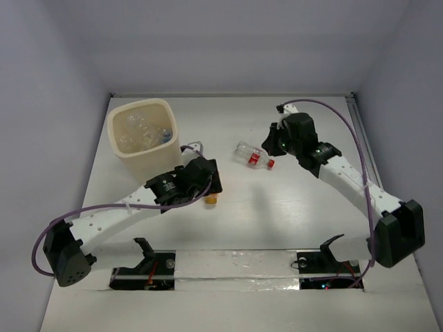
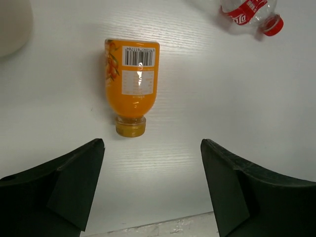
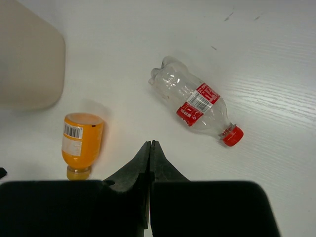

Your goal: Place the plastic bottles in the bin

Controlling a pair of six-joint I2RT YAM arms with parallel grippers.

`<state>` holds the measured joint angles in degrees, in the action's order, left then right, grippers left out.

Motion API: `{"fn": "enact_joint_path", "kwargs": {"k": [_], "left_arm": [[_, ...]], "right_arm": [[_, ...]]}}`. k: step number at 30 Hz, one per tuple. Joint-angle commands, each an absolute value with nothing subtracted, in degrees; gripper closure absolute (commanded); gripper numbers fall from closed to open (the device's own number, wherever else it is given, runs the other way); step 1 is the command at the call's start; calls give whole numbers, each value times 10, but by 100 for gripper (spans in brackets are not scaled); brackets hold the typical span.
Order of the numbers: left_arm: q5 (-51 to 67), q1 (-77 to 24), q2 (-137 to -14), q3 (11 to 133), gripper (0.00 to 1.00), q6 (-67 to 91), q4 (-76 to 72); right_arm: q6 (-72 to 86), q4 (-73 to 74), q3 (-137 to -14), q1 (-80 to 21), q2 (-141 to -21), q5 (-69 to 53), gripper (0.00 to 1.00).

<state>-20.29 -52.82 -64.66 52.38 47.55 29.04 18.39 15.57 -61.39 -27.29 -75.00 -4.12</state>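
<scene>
The cream-beige bin (image 1: 147,163) stands at the back left with several clear bottles (image 1: 143,131) inside. A short orange bottle (image 2: 132,81) lies on the table, its cap towards my left gripper (image 2: 152,144), which is open and empty just short of the cap. In the top view only a bit of the orange bottle (image 1: 211,200) shows under that gripper (image 1: 205,181). A clear bottle with a red label and red cap (image 3: 197,103) lies on its side mid-table (image 1: 252,157). My right gripper (image 3: 150,144) is shut and empty, hovering near it (image 1: 275,143).
Grey walls enclose the white table on three sides. A metal rail (image 1: 361,135) runs along the right edge. A shiny taped strip (image 1: 235,261) crosses the near edge between the arm bases. The bin's corner shows in both wrist views (image 2: 12,24) (image 3: 27,59).
</scene>
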Motion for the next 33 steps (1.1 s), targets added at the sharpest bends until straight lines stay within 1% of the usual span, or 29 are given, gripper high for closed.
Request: {"fn": "enact_joint_path", "kwargs": {"k": [1, 2, 3, 4, 5, 6, 7, 8, 9, 11, 12, 16, 20, 23, 26, 30, 31, 33], "left_arm": [[-256, -530, -656, 530, 23, 500, 263], [-258, -530, -673, 531, 22, 501, 261], [-259, -530, -682, 531, 20, 499, 258], [-258, -530, -691, 530, 18, 497, 251], [-257, -530, -709, 527, 16, 493, 245], [-249, -530, -719, 519, 15, 487, 224], [-227, -525, -729, 517, 13, 481, 215], [-223, -525, -753, 514, 13, 477, 202], [-222, -518, -764, 512, 13, 476, 199], [-217, -512, -786, 516, 12, 473, 188], [-217, -512, -788, 520, 12, 466, 174], [-227, -488, -824, 549, 11, 434, 167], [-244, -483, -881, 574, 11, 410, 176], [-233, -477, -908, 570, 11, 405, 149], [-225, -472, -932, 564, 13, 399, 131], [-217, -472, -953, 568, 25, 390, 117], [-214, -472, -953, 568, 33, 389, 116], [-207, -472, -944, 561, 41, 389, 109]], "right_arm": [[123, 187, -686, -264, -798, -87, 100], [116, 204, -699, -256, -812, -92, 97], [108, 213, -709, -256, -839, -97, 88], [92, 221, -721, -256, -853, -100, 80], [85, 235, -741, -256, -868, -101, 69], [79, 244, -750, -256, -881, -104, 44], [70, 251, -760, -256, -903, -109, 34], [69, 261, -777, -256, -914, -111, 19], [66, 265, -787, -251, -923, -117, 14], [48, 292, -810, -250, -953, -141, 7], [42, 303, -840, -250, -967, -143, 5], [12, 353, -909, -250, -1027, -141, 3], [8, 373, -933, -250, -1063, -140, 2], [6, 383, -942, -250, -1087, -135, 1], [6, 383, -948, -250, -1107, -127, 1], [7, 388, -969, -250, -1138, -126, 1], [10, 388, -972, -250, -1149, -127, 1], [11, 391, -982, -250, -1161, -134, 2]]}}
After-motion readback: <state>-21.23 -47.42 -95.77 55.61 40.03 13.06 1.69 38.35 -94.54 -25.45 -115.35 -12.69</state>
